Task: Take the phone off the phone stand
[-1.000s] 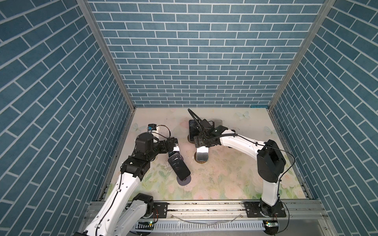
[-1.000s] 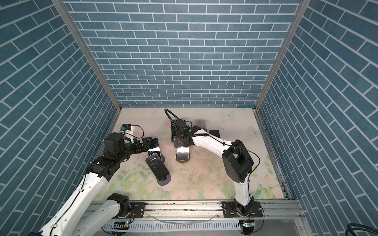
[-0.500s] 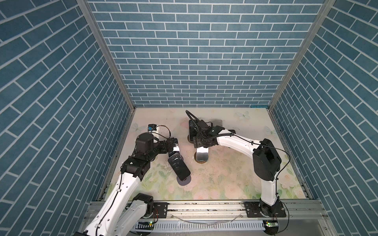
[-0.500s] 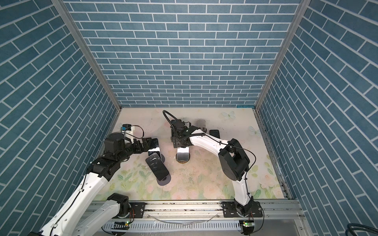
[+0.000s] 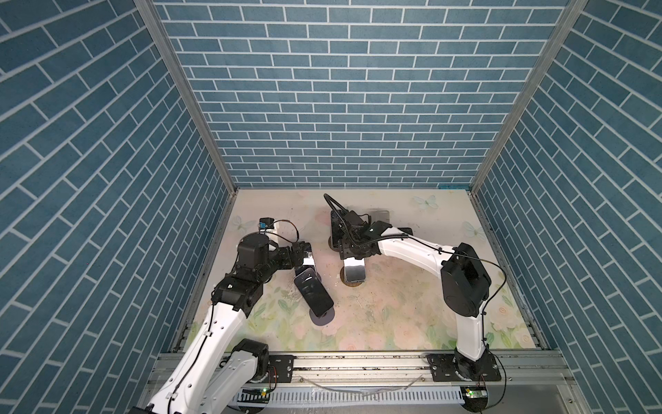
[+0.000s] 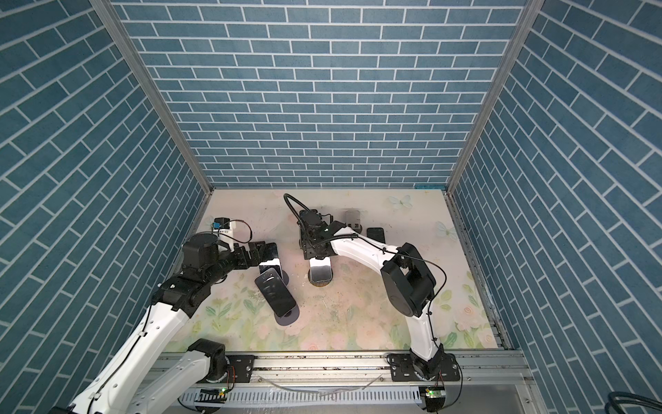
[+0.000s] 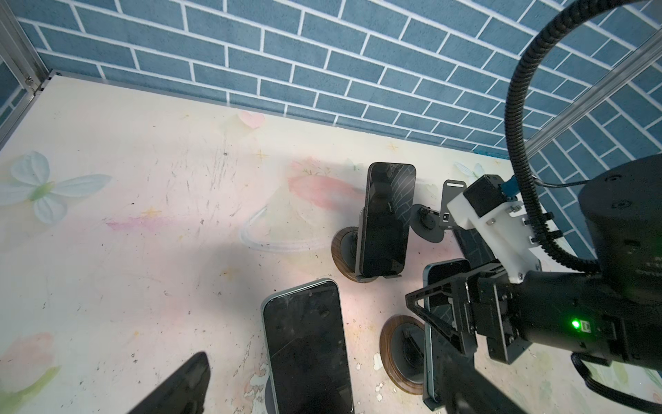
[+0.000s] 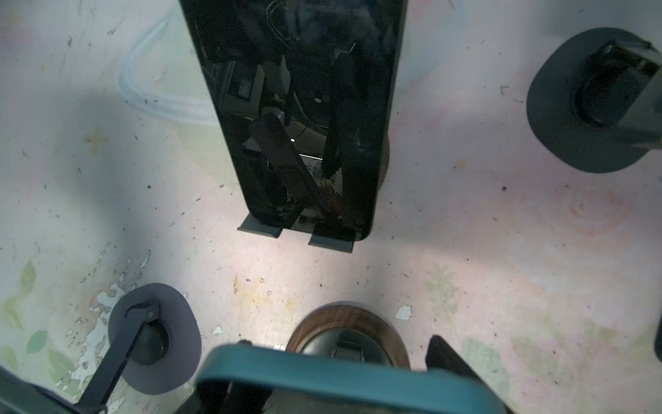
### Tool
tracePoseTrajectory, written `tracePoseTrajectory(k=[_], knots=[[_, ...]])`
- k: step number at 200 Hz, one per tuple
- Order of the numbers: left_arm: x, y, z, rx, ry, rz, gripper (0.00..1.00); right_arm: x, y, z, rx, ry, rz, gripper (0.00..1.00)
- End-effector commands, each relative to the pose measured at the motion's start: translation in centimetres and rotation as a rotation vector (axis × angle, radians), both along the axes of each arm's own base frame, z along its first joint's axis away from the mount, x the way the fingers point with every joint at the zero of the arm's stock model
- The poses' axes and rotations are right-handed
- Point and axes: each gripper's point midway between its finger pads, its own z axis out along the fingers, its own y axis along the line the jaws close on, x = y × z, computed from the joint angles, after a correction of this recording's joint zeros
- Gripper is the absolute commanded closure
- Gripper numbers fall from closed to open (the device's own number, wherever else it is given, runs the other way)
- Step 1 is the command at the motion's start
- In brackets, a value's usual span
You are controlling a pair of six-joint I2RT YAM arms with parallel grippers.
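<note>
Phone [image 5: 354, 275]: teal-edged and glossy, leaning on the phone stand [image 7: 396, 362], whose round wood-rimmed base sits near the middle of the worktop [image 5: 394, 315]. Judged to be the item for removal, since the right end effector is on it.

Right end effector [image 7: 442, 308]: set over the phone's upper end, jaws partway apart, one at each long edge. Whether the pads press the edges cannot be told. The phone sits in its stand, not lifted.

Left end effector [image 5: 302, 251]: jaws spread wide, holding nothing, close to a grey-edged phone [image 7: 304, 344] on a separate stand on that arm's side.

Neighbour: black phone [image 7: 387, 222] on its own wood-based stand, just behind the working spot. Its cradle shows two small front lips.

Handling notes (judgement):
- Seat the pads squarely on both long edges. The sides look slick, and a skewed hold may let the phone pivot.
- Confirm a firm hold before any lift.
- Draw the phone up along its own lean. This stand probably has lips like the neighbour's, and the bottom edge must clear them before any sideways travel.
- Lift slowly, as the light base may rise or tip with the phone.
- Keep the wrist and its cable clear of the black phone behind.
</note>
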Motion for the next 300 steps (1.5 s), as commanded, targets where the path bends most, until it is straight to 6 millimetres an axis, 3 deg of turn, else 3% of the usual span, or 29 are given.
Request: tracePoseTrajectory(k=[1,77,131,169,210,238,300], knots=[[-0.4,0.0,-0.6,0.017,0.010,-0.008,0.00,-0.1,1.3,3.5,0.076,-0.052,0.052,0.48],[-0.4,0.0,-0.6,0.007,0.014,-0.002,0.00,0.8,0.3,8.0,0.121,-0.155,0.066,0.50],[-0.3,0.0,-0.5,0.002,0.014,0.002,0.00,2.7,-4.1,8.6,0.108,-0.176,-0.023,0.51],[-0.1,-0.1,-0.7,-0.001,0.019,0.001,0.00,3.6,-8.1,7.5,0.071,-0.162,-0.101,0.51],[0.2,-0.3,-0.8,-0.004,0.025,-0.001,0.00,3.7,-11.9,4.9,0.002,-0.121,-0.164,0.51],[0.4,-0.4,-0.7,-0.009,0.024,-0.003,0.00,3.6,-13.0,2.8,-0.031,-0.082,-0.173,0.51],[0.6,-0.5,-0.7,-0.011,0.026,-0.003,0.00,3.4,-13.0,-0.9,-0.073,-0.023,-0.139,0.50]])
